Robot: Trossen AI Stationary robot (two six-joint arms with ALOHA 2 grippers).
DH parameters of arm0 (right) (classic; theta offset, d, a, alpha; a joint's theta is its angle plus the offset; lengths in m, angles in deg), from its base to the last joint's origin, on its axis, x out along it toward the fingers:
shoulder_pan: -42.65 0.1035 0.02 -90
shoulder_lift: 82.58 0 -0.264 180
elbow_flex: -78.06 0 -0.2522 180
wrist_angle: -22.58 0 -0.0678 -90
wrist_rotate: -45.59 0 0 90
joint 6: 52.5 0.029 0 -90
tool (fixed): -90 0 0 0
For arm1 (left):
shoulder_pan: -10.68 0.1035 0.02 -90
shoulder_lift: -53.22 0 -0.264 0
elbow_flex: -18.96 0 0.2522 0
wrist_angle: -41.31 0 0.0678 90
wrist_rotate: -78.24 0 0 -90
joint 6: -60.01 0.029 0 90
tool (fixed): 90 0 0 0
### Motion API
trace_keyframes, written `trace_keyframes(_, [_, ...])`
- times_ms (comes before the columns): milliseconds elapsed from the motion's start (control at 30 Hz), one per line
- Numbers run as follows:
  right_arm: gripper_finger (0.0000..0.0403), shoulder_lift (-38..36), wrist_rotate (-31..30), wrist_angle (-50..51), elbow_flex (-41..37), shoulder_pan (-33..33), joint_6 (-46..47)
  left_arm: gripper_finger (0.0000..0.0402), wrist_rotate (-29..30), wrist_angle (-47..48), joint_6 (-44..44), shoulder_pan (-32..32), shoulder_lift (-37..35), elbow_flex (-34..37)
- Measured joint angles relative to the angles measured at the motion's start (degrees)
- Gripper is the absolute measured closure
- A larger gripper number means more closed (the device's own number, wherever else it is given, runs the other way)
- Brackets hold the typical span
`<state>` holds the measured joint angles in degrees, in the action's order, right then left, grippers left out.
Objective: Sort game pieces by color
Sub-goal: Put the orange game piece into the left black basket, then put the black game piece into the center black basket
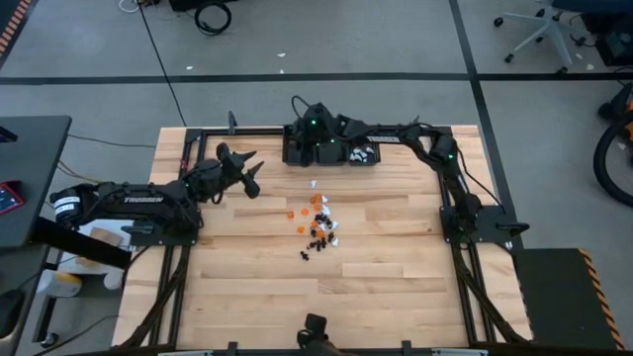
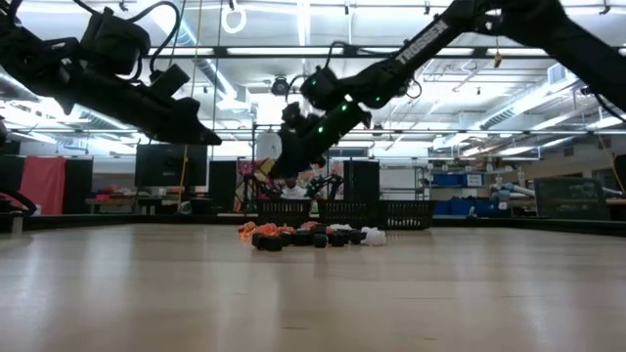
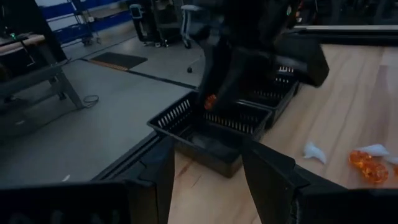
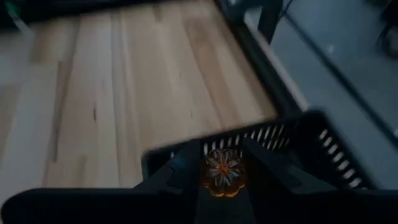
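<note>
Over the leftmost of three small black slotted plastic bins [image 1: 300,151] at the far edge of the pale wooden table [image 1: 396,257], the right gripper [image 4: 222,173] hangs with its two dark fingers pinching a small translucent orange flower-shaped game piece [image 4: 222,172]. The right wrist view shows the piece clamped between the fingertips, with the bin's perforated black wall [image 4: 292,140] just beyond it. From the left wrist view the same orange piece [image 3: 210,101] shows as a small spot above the open bin [image 3: 214,134].

Near the middle of the table lies the loose cluster of tiny orange, black and white plastic game pieces [image 1: 318,225] — orange ones mostly on the far side, black ones nearer, a few white ones along the right edge. One white piece [image 1: 314,183] sits apart, between the pile and the bins. White pieces [image 1: 362,152] lie in the rightmost bin.

The left gripper [image 1: 253,176] hovers above the table's left part — well apart from the pile, its fingers [image 3: 155,180] partly open and holding nothing, pointing toward the bins.
</note>
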<state>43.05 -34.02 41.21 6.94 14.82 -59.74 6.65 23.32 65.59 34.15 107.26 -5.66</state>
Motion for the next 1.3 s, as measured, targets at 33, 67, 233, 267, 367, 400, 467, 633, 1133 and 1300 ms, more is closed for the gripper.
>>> trace_keyframes(33, [0.0288, 0.7, 0.0, 1.1, 0.5, 0.0, 0.2, 0.0234, 0.0, 0.4, -0.1, 0.0, 0.0, 0.0])
trace_keyframes(67, [0.0288, 1.4, 0.0, 2.1, 1.1, 0.0, 0.8, 0.0234, 0.0, 1.2, -0.2, 0.0, 0.0, 0.0])
trace_keyframes(233, [0.0286, 2.3, 1.3, 3.1, 1.8, -0.2, 3.1, 0.0234, 0.0, 4.6, 0.1, 0.0, 0.0, 0.0])
trace_keyframes(267, [0.0285, 2.3, 1.7, 3.2, 1.8, -0.2, 3.2, 0.0234, 0.0, 4.9, 0.1, 0.0, 0.0, 0.0])
trace_keyframes(367, [0.0279, 2.3, 1.8, 3.1, 1.8, -0.3, 4.1, 0.0234, 0.0, 5.5, 0.0, 0.0, 0.0, 0.0])
trace_keyframes(400, [0.0277, 2.3, 1.9, 3.1, 1.8, -0.4, 4.2, 0.0234, 0.0, 5.9, 0.0, 0.0, 0.0, 0.0])
trace_keyframes(467, [0.0275, 2.3, 2.6, 2.9, 1.8, -0.4, 4.2, 0.0234, 0.0, 6.8, 0.1, 0.0, 0.0, 0.0])
trace_keyframes(633, [0.0274, 2.3, 3.1, 2.6, 1.8, -0.5, 3.0, 0.0234, 0.0, 7.0, 0.0, 0.0, 0.0, 0.0])
trace_keyframes(1133, [0.0272, 2.3, 11.6, 2.4, 1.8, -3.5, 2.6, 0.0234, 0.0, 3.3, -0.4, 0.0, 0.0, 0.0])
trace_keyframes(1300, [0.0272, 2.3, 12.4, 2.1, 1.8, -3.4, 1.3, 0.0234, 0.0, 2.7, 0.3, 0.0, 0.0, 0.0])
